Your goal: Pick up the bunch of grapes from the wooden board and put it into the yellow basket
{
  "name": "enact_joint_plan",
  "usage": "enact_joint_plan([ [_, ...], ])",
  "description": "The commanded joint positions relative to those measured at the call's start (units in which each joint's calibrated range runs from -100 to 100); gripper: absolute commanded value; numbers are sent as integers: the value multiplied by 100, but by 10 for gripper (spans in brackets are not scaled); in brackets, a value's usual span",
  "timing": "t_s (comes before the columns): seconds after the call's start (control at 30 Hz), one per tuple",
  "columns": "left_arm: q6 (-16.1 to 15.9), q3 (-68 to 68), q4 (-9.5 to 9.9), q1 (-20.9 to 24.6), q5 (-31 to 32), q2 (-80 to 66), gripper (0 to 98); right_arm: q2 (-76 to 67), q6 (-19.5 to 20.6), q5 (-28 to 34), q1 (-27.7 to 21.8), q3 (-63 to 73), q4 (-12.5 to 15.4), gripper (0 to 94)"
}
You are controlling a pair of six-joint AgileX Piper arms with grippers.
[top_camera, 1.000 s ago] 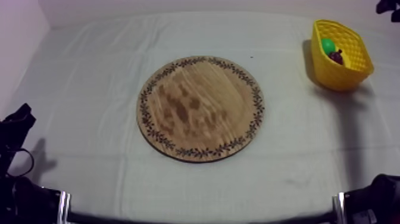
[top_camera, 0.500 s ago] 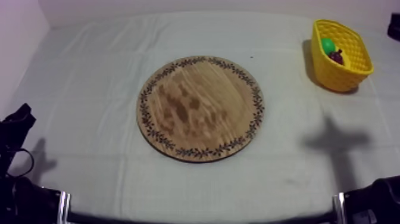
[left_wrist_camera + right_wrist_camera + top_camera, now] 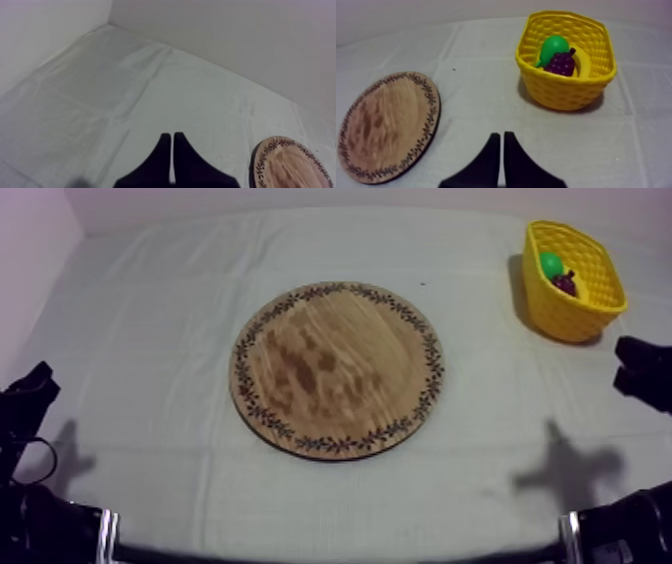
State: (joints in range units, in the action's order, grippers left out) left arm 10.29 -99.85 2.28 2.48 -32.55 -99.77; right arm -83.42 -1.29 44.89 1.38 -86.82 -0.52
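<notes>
On the surface [image 3: 150, 308] the wooden board [image 3: 337, 368] lies bare and the bunch of grapes [image 3: 561, 64] sits inside the yellow basket [image 3: 563, 95]. The right hand [image 3: 502, 135] has drawn back from the basket, clenched empty like the left hand [image 3: 172, 136], so the task looks done.

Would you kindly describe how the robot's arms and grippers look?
The left arm and right arm are black, each ringed by a silvery band. The left gripper and right gripper each have two flat black fingers tapering to narrow tips.

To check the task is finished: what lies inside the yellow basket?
In the basket lie the grapes, a green pear and a banana partly hidden behind the grapes. Its floor is covered.
</notes>
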Motion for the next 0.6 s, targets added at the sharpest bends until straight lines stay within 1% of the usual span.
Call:
enact_joint_plan([
  [0.0,-1,-4,-1,1,-3,3,0,-400,-109,-101,-43,-553,16,2],
  [0.03,-1,-4,-1,1,-3,3,0,-517,-103,-196,-55,-736,-27,2],
  [0.1,-2,-4,-1,1,-3,3,0,-725,-255,-364,-96,-1004,24,2],
  [0.23,-4,-4,-1,1,-3,3,0,-995,-451,-482,-158,-1200,105,2],
  [0.4,-5,-4,-1,1,-3,3,0,-1182,-901,-586,-129,-1276,133,2],
  [0.47,-3,-4,-1,1,-3,3,0,-1204,-966,-607,-122,-1286,138,2],
  [0.57,-5,-4,-1,1,-3,3,0,-1218,-959,-619,-115,-1292,141,2],
])
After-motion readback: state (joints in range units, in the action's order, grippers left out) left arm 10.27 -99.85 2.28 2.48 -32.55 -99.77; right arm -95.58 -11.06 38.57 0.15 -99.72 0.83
